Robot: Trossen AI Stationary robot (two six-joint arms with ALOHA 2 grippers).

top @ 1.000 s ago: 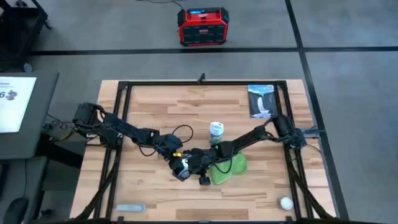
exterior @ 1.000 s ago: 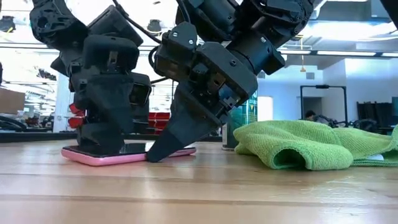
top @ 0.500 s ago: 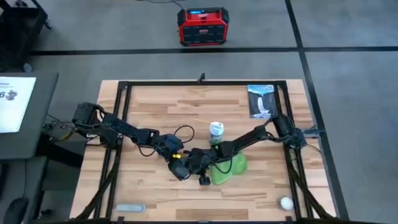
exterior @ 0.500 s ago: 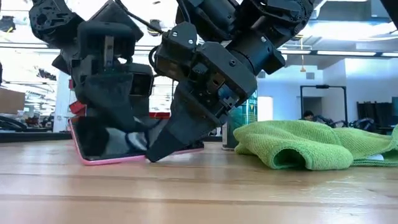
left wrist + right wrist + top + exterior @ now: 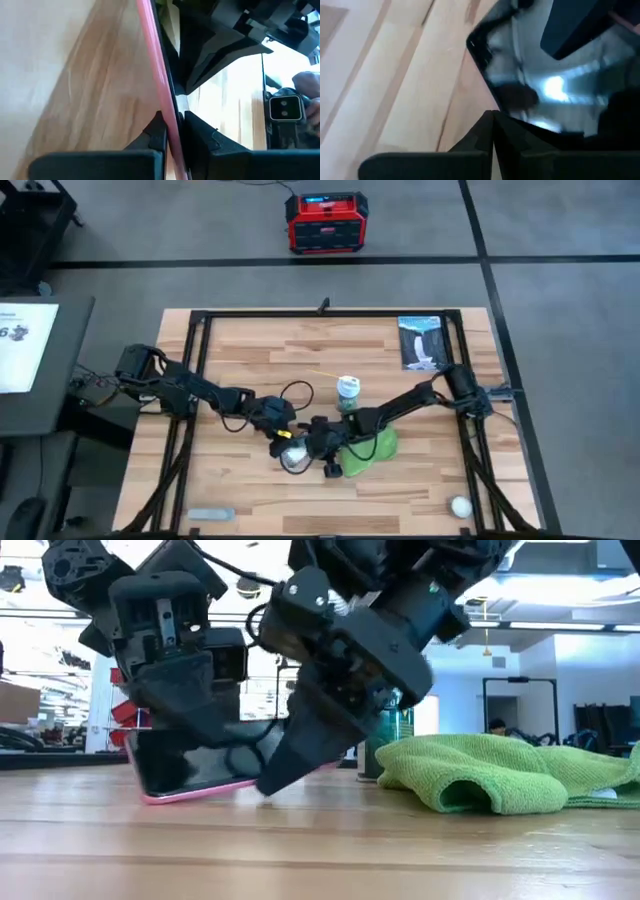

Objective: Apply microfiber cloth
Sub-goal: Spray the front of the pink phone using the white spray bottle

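1. The left gripper [image 5: 170,131] is clamped on the pink phone [image 5: 190,772], one finger on each face of its thin edge, as seen in the left wrist view.
2. The phone is held tilted above the wooden table [image 5: 250,350]: in the low view only its lower pink edge meets the wood, while the dark glass faces the right gripper.
3. The right gripper [image 5: 493,120] is seen with its two fingertips pressed together into a single point, nothing between them, and that point is set against the near part of the phone's dark screen.
4. In the high view both grippers are found together near the table's middle, the left gripper [image 5: 283,442] just left of the right gripper [image 5: 322,455].
5. The microfiber cloth [image 5: 368,448] is left crumpled on the table just right of the right gripper, with that arm passing above it; it is gripped by neither arm.
6. In the low view the cloth [image 5: 500,772] is shown lying flat and bunched, apart from the phone.
7. A small green-labelled bottle [image 5: 347,392] is stood just beyond the cloth.
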